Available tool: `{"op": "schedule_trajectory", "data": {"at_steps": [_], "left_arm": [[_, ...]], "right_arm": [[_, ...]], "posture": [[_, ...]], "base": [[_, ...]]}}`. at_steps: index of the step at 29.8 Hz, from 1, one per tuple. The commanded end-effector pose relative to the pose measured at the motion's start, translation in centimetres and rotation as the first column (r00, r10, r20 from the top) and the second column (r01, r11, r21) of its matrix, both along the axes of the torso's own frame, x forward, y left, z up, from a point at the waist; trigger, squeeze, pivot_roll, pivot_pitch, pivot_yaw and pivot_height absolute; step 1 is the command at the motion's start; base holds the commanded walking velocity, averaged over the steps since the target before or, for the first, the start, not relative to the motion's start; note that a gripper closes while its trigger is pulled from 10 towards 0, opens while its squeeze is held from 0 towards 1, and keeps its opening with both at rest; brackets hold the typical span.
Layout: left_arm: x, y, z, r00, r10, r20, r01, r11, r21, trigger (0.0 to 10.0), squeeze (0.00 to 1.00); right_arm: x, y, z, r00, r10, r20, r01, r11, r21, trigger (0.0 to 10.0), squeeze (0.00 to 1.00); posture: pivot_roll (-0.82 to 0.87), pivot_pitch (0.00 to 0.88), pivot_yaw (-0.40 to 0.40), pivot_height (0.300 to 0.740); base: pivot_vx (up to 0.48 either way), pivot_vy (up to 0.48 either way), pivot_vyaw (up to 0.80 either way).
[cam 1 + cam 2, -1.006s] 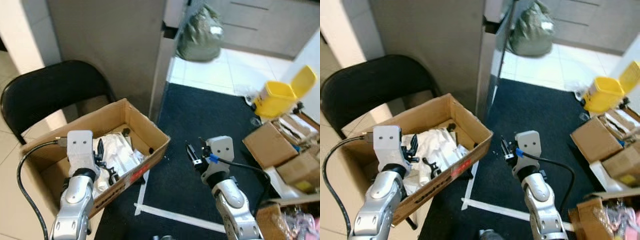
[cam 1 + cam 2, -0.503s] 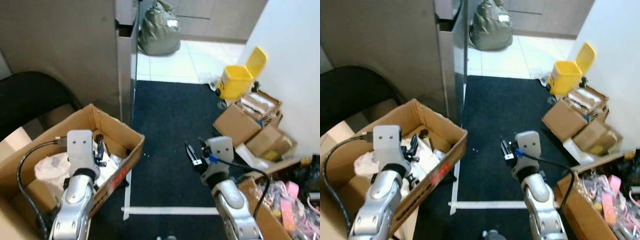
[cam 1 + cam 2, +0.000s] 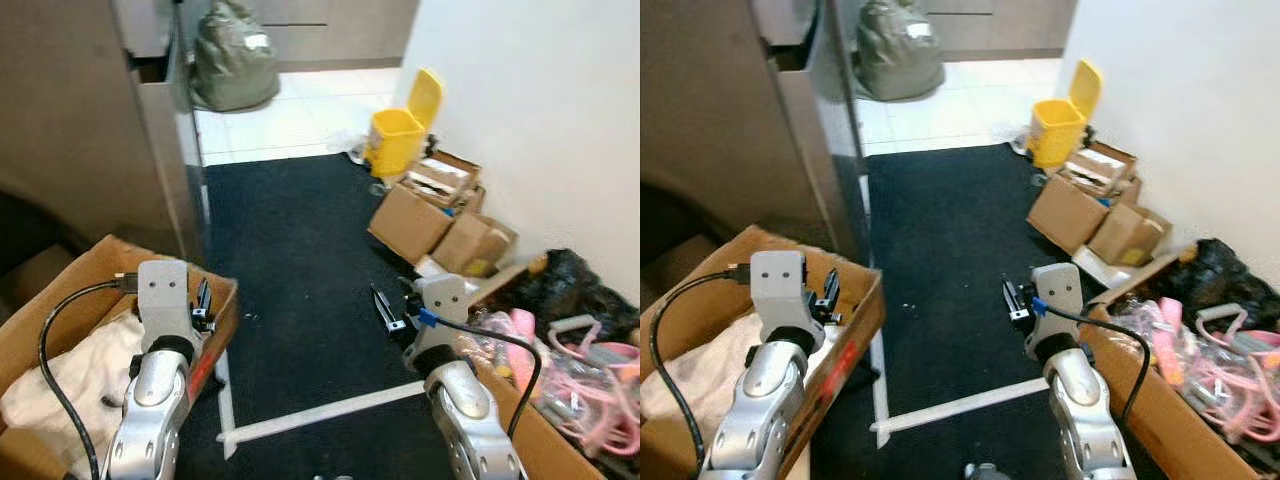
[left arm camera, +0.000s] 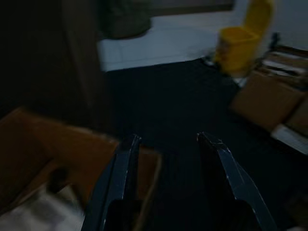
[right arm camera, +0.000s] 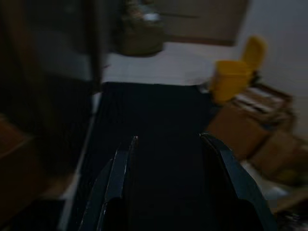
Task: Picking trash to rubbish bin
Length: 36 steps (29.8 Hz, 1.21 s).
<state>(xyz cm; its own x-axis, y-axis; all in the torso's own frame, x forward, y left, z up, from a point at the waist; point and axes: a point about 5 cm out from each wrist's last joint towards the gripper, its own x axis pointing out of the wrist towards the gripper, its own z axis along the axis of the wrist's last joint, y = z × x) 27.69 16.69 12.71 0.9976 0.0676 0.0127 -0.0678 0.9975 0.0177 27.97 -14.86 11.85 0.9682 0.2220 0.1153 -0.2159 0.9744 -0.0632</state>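
Holding white paper [image 3: 60, 375] – cardboard box [image 3: 70, 290]; yellow bin [image 3: 398, 135] lid up

**Clearance and obstructions along the dark mat**

A free lane is presented by the dark floor mat [image 3: 290, 250], which runs forward to the white tiled floor [image 3: 270, 115]. The lane is bounded on the robot's left by a grey cabinet [image 3: 80, 130] and, nearer, by an open cardboard box [image 3: 855, 300] containing white crumpled material [image 3: 70, 365]. On the right, passage is narrowed by a stack of cardboard boxes [image 3: 425, 215] set against the white wall [image 3: 540, 110], and by a nearer box of pink items [image 3: 1200, 360]. A yellow rubbish bin [image 3: 398, 135], lid raised, is seen at the mat's far right corner, just beyond the stack. A grey-green sack [image 3: 232, 60] stands on the tiles at the far end. White tape [image 3: 320, 410] is laid flat across the mat.
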Motion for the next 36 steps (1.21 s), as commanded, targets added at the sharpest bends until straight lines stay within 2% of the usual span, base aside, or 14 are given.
{"op": "schedule_trajectory", "data": {"at_steps": [1,27,36], "left_arm": [[-0.29,0.08,-0.74,1.000,0.002,-0.029,-0.002,1.000,-0.007,10.0,0.00],[-0.34,-0.07,-0.75,0.999,-0.018,-0.036,0.019,1.000,0.012,10.0,0.00],[0.40,0.47,-0.11,0.998,-0.048,-0.031,0.050,0.998,0.042,10.0,0.00]], "right_arm": [[-0.34,-0.15,-0.61,1.000,-0.011,-0.029,0.011,1.000,0.010,10.0,0.00],[-0.53,-0.19,-0.92,0.999,-0.021,-0.048,0.022,1.000,0.019,10.0,0.00],[-0.56,-0.04,-1.10,0.997,-0.056,-0.048,0.058,0.997,0.043,10.0,0.00]], "posture": [[-0.02,0.128,-0.050,0.740],[-0.01,0.142,-0.042,0.740],[0.00,0.144,-0.001,0.740]], "base": [[0.000,0.000,-0.67],[0.000,0.000,-0.66],[0.000,0.000,-0.67]]}}
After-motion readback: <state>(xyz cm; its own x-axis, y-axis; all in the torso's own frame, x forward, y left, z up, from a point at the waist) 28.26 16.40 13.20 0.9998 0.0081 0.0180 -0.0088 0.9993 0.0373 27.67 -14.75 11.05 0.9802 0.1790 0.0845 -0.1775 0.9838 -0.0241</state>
